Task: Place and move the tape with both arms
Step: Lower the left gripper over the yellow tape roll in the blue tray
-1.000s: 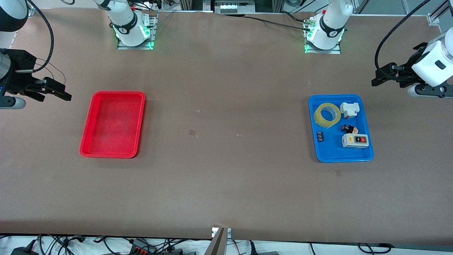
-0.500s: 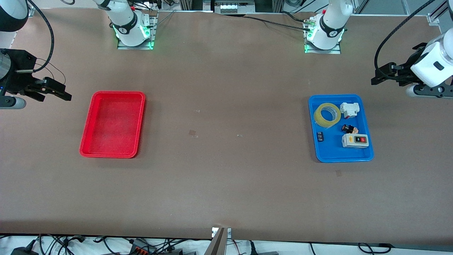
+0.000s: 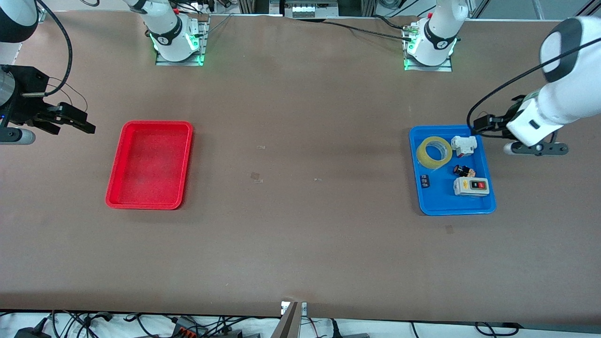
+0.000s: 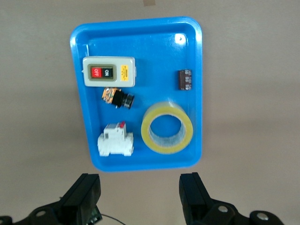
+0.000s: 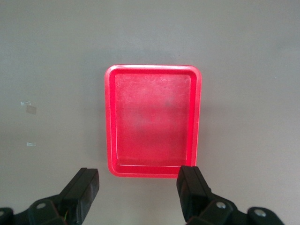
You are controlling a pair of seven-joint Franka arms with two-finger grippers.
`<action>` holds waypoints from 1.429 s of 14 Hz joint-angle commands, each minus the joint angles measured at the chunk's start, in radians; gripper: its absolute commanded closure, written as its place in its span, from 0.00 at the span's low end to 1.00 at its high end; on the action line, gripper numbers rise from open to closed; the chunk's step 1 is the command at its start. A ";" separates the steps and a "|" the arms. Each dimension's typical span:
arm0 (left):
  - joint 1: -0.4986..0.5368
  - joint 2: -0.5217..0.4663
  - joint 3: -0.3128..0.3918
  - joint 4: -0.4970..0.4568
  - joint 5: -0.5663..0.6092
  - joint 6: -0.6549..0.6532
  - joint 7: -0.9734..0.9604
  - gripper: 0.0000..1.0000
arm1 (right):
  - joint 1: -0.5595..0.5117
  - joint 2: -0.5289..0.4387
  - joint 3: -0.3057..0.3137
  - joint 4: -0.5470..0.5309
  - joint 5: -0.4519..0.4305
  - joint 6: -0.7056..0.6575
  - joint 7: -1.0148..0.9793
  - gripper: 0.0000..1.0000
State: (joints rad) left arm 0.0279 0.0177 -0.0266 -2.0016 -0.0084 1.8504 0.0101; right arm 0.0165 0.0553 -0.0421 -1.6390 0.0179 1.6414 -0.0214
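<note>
The yellow tape roll (image 3: 434,151) lies flat in the blue tray (image 3: 441,199), at the tray's end nearest the robot bases. It also shows in the left wrist view (image 4: 167,127), inside the tray (image 4: 140,44). My left gripper (image 3: 483,124) is open and empty. It hangs over the table just off the tray's corner by the white breaker, apart from the tape; its jaws show wide apart in the left wrist view (image 4: 140,190). My right gripper (image 3: 80,123) is open and empty, waiting over the table beside the red tray (image 3: 149,164).
The blue tray also holds a white circuit breaker (image 3: 463,145), a grey switch box (image 3: 471,186), a black-red push button (image 3: 464,171) and a small dark part (image 3: 425,180). The red tray (image 5: 152,119) is empty. Small tape scraps (image 3: 256,177) lie mid-table.
My left arm has swung in and down from the table's end toward the blue tray's corner. The right arm and the tape have not moved.
</note>
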 commanded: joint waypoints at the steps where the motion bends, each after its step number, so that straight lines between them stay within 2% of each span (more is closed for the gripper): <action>1: 0.012 -0.025 -0.007 -0.179 0.021 0.201 0.004 0.00 | 0.002 -0.015 0.002 -0.010 -0.012 0.000 -0.014 0.00; 3: 0.013 -0.009 -0.007 -0.268 0.021 0.335 0.004 0.00 | 0.002 -0.015 0.002 -0.010 -0.012 0.000 -0.014 0.00; 7: 0.023 0.138 -0.009 -0.276 0.021 0.447 -0.007 0.00 | 0.002 -0.014 0.002 -0.010 -0.012 0.000 -0.014 0.00; 13: 0.023 0.238 -0.009 -0.272 0.018 0.455 -0.053 0.00 | 0.002 -0.014 0.002 -0.010 -0.012 -0.002 -0.015 0.00; 16: 0.017 0.251 -0.009 -0.272 0.018 0.451 -0.090 0.03 | 0.002 -0.012 0.002 -0.010 -0.012 -0.002 -0.015 0.00; 17: 0.017 0.260 -0.009 -0.272 0.018 0.449 -0.102 0.17 | 0.002 -0.009 0.002 -0.010 -0.012 -0.002 -0.015 0.00; 18: 0.017 0.271 -0.009 -0.272 0.018 0.448 -0.111 0.38 | 0.002 -0.008 0.002 -0.010 -0.012 -0.002 -0.015 0.00; 20: 0.018 0.280 -0.009 -0.270 0.018 0.444 -0.111 0.70 | 0.002 -0.006 0.002 -0.010 -0.012 0.000 -0.015 0.00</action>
State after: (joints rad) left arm 0.0426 0.2786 -0.0289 -2.2892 -0.0082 2.3051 -0.0777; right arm 0.0165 0.0586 -0.0419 -1.6418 0.0177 1.6415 -0.0215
